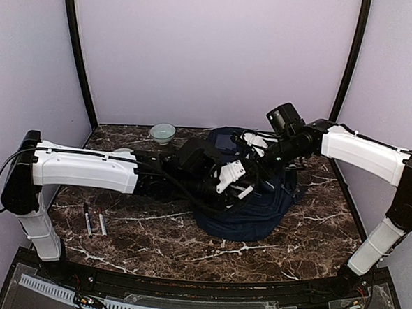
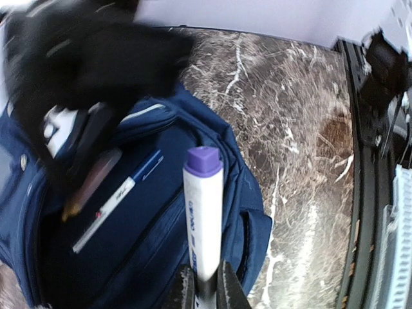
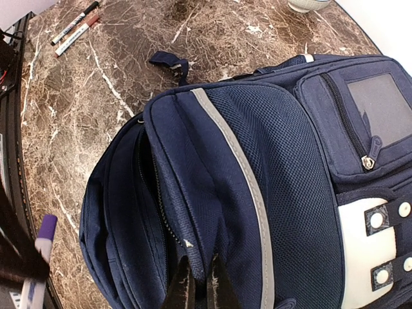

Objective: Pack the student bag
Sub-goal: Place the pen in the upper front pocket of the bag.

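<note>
The student bag [image 1: 262,210], navy with a grey stripe and a white front patch, lies mid-table with its zip pocket open. My left gripper [image 2: 206,278] is shut on a white marker with a purple cap [image 2: 203,206], held upright over the open pocket [image 2: 129,244]. In the pocket lie a white pen with a blue cap [image 2: 119,196] and a brownish pen [image 2: 90,187]. My right gripper [image 3: 198,275] is shut on the pocket's fabric edge [image 3: 193,212] beside the zip, holding it up. The marker's purple cap [image 3: 45,228] shows at the lower left of the right wrist view.
Two loose pens [image 1: 94,221] lie on the marble table [image 1: 151,242] near the left arm's base. A pale bowl [image 1: 162,132] stands at the back left of the bag. Both arms cross over the bag. Walls close in the back and sides.
</note>
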Robot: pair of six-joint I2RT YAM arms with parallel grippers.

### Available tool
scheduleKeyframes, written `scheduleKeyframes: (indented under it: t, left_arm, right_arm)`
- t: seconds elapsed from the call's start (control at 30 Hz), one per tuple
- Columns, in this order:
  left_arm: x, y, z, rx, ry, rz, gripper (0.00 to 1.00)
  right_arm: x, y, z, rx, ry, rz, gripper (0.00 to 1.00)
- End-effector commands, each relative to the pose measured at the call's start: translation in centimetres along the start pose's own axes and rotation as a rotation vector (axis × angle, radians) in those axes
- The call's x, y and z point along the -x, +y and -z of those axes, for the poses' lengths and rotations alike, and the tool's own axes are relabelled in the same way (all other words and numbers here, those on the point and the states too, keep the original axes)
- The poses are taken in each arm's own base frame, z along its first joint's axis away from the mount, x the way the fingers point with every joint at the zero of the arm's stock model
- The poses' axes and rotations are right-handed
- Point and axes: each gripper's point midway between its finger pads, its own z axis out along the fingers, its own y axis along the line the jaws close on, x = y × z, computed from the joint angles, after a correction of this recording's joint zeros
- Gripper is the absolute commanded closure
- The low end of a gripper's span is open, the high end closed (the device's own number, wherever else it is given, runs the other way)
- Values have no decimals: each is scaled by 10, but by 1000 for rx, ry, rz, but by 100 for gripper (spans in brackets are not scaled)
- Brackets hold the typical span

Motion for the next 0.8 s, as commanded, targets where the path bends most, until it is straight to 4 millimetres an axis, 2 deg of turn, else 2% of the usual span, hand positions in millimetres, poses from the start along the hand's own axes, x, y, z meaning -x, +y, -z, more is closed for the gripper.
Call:
scheduleKeyframes:
  t: [0.0,0.27,0.37,0.53,0.77]
  left_arm:
    - [25,-4,-2,62,-1,-345,100]
    - [9,13,-43,162,185,-715,100]
    - [3,21,-54,194,225,-811,100]
    - [-8,29,-76,228,274,-900,100]
    - [-31,68,-112,400,383,-994,100]
  right_arm:
    - [38,5,29,16,-134,33,100]
    - [36,5,30,17,-133,37,100]
    - [37,11,33,51,-141,50,100]
    - [40,16,37,70,-153,57,100]
    - [39,23,39,106,-162,56,100]
